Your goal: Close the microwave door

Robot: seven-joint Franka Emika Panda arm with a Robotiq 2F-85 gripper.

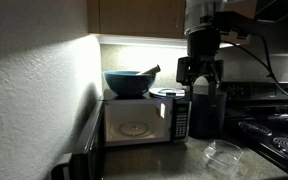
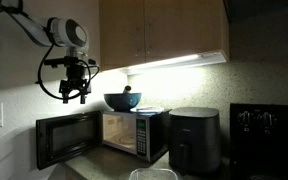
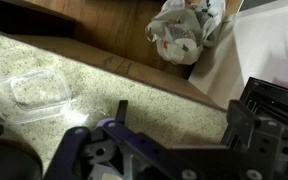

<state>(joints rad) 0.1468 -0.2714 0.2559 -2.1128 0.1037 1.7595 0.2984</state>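
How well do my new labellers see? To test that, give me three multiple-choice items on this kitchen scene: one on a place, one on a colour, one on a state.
1. Where is the bowl?
A. on top of the microwave
B. on the stove
C. inside the microwave

2. What colour is the bowl?
A. red
B. blue
C. white

3. How is the microwave's door?
A. shut
B. taken off
C. open

Answers:
1 A: both exterior views show it resting on the top.
2 B: it looks blue under the cabinet light.
3 C: the door stands out to the side, leaving the lit turntable in view.
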